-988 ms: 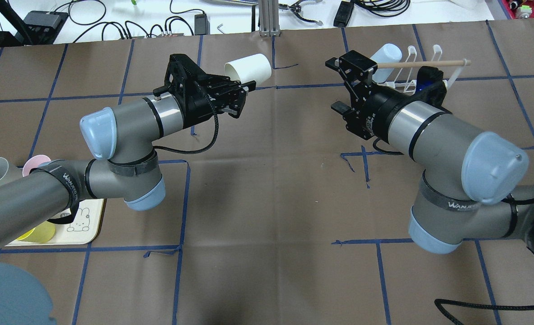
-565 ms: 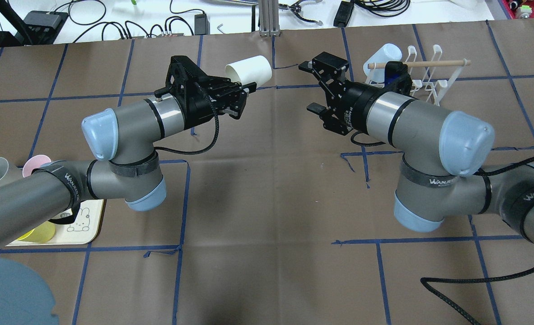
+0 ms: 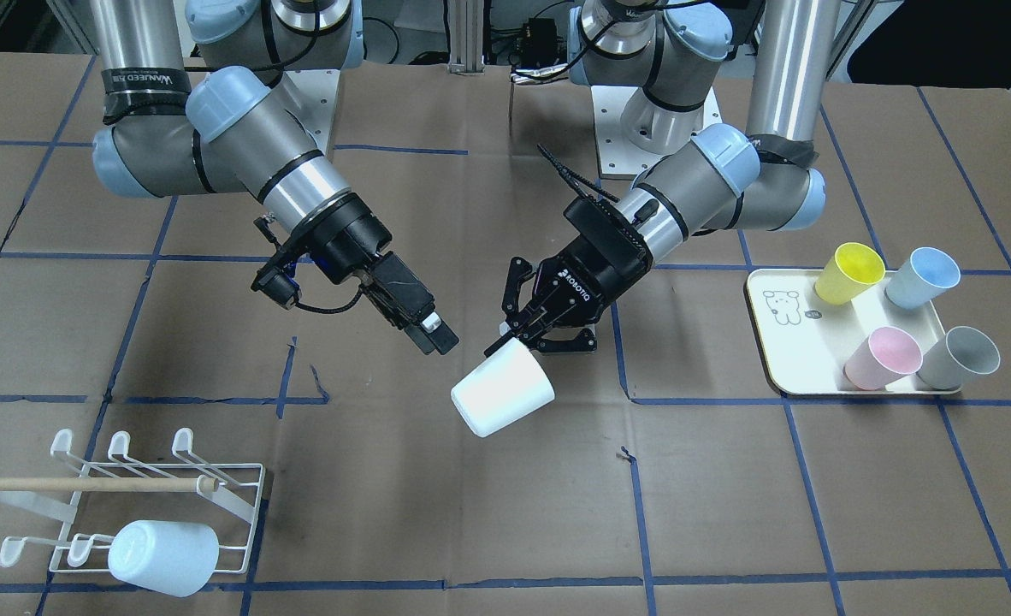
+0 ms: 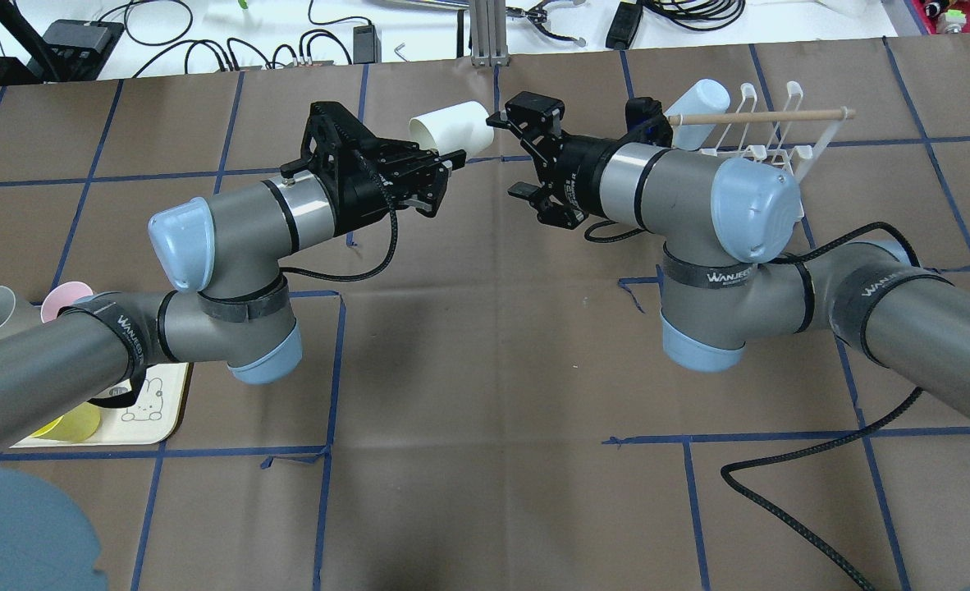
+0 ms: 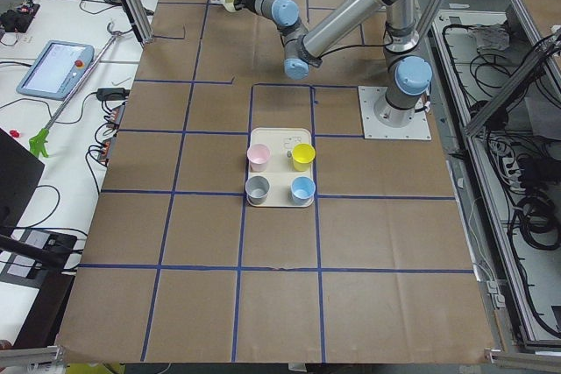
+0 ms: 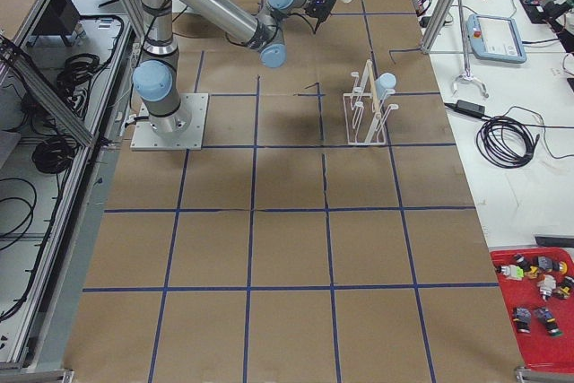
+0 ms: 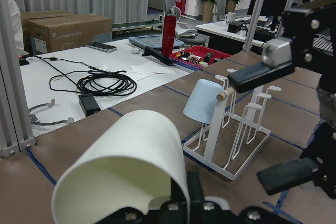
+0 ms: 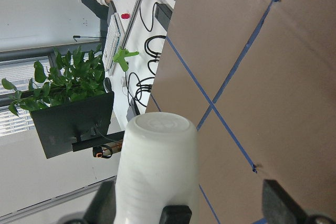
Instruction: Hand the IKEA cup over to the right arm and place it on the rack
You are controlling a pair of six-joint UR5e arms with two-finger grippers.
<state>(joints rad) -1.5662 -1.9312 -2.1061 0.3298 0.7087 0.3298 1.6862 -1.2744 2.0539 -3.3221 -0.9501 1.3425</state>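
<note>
**A:** Facing the robot, which step was in hand?

**B:** The hand-over, by my reading, and not yet made. The left end effector (image 3: 518, 338) gripped the white cup (image 3: 503, 387) by its rim. The cup lay tilted in the air over the middle of the surface (image 3: 471, 530). The right end effector (image 3: 437, 335) sat just beside the cup without touching it.

**A:** And from overhead?

**B:** The right one's jaws stood wide, aimed at the cup's closed base. The rack (image 4: 768, 150) stood near the far edge on the robot's right, beyond the right arm (image 4: 698, 180). A pale blue cup (image 4: 698, 100) hung on it beside the dowel (image 4: 764, 116).

**A:** The two end views?

**B:** Both were too small to judge either grip. They showed the arms meeting near the far edge, well apart from the tray (image 5: 279, 137) and its four cups nearer the left end.

**A:** The wrist cameras?

**B:** The left one showed the cup's open mouth, with the wall pinched at the lower rim. The right one showed the base off-centre between its spread fingers (image 8: 281, 205), close to the left-hand one.

**A:** So what did the next move call for?

**B:** I judged the right arm had to push forward until its fingers straddled the cup's body, then close before the left let go. After that it had bare surface to swing across toward the rack. There the dowel and the blue cup were the things to clear.
</note>
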